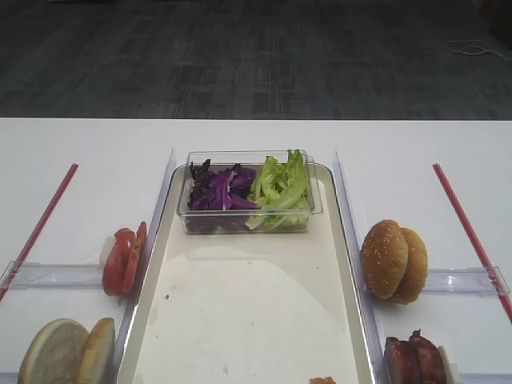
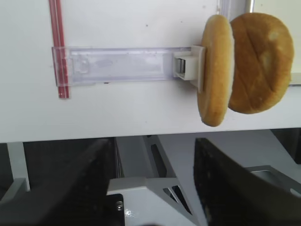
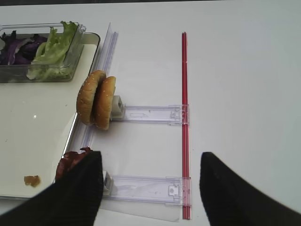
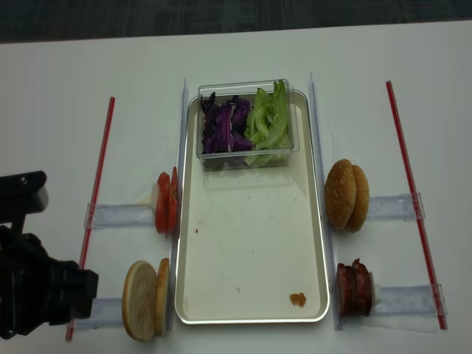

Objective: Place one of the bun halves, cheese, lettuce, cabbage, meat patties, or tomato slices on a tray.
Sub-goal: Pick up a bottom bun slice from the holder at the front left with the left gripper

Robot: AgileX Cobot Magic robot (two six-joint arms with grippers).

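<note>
The silver tray (image 1: 248, 312) lies mid-table. At its far end a clear box holds purple cabbage (image 1: 218, 192) and lettuce (image 1: 282, 186). Tomato slices (image 1: 122, 261) stand left of the tray. Bun halves (image 2: 242, 70) stand on edge at the near left. Meat patties (image 4: 355, 287) are at the near right, partly behind a finger in the right wrist view. Cheese is out of view. My left gripper (image 2: 151, 150) hangs open and empty over the table's near left, left of the bun halves. My right gripper (image 3: 151, 162) is open and empty short of a clear holder beside the patties.
Two sesame buns (image 1: 394, 260) stand on edge right of the tray. Clear plastic rails (image 3: 148, 114) and red strips (image 3: 185, 117) lie flat on both sides of the white table. A small orange scrap (image 4: 297, 299) lies on the tray's near end.
</note>
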